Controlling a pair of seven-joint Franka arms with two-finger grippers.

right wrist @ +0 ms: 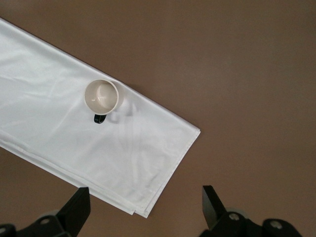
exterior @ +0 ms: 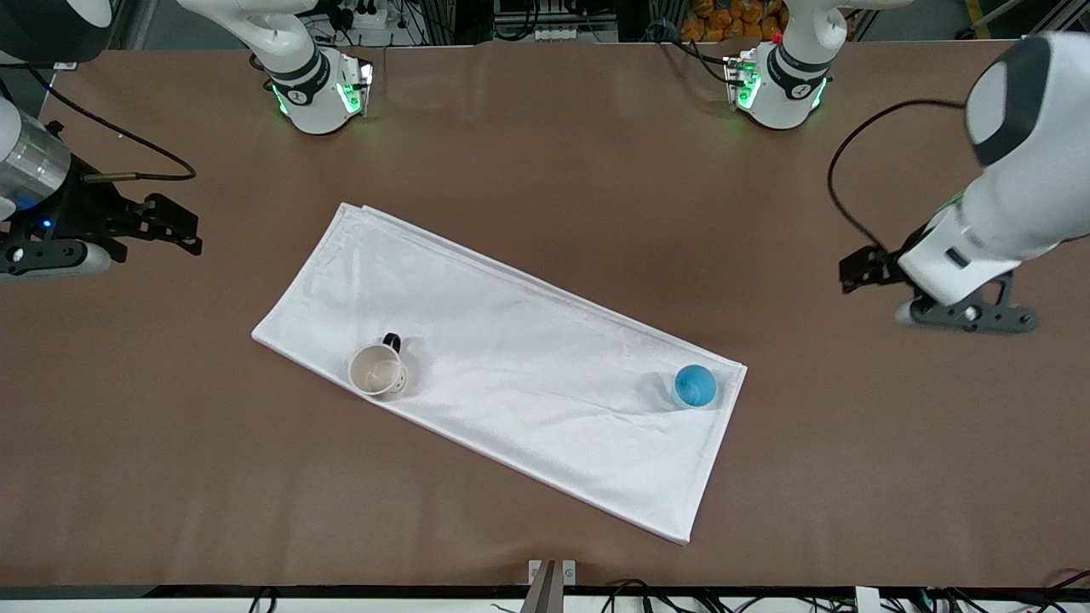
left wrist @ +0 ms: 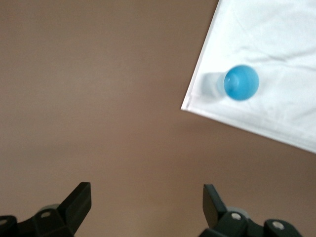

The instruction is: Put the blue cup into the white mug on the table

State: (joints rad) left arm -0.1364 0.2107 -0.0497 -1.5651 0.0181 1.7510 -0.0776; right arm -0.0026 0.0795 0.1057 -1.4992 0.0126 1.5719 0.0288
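1. Blue cup [exterior: 696,386] upright on white cloth [exterior: 511,358], close to the cloth corner toward the left arm's end of the counter [exterior: 545,153]; mouth up, interior looks empty.
2. White mug [exterior: 375,369] upright on the same cloth, near the cloth edge toward the right arm's end; well apart from the cup. Pale interior empty; black handle pointing toward the robot-base edge of the counter.
3. Left tool [exterior: 860,271] over bare counter toward the left arm's end edge, not touching the cup; jaws wide apart in the left wrist view, nothing held.
4. Right tool [exterior: 174,226] over bare counter by the right arm's end edge, jaws wide, empty; appears to wait.
5. Risk, grasp: cup small and tapered on loose cloth; off-centre closing likely to tip or slide it, or drag a fold of cloth.
6. Risk, insertion: cup only slightly narrower than mug; poor alignment likely to catch the rim and topple the mug, since cloth offers little grip.
7. Risk, release: tilted drop may leave the cup wedged aslant.
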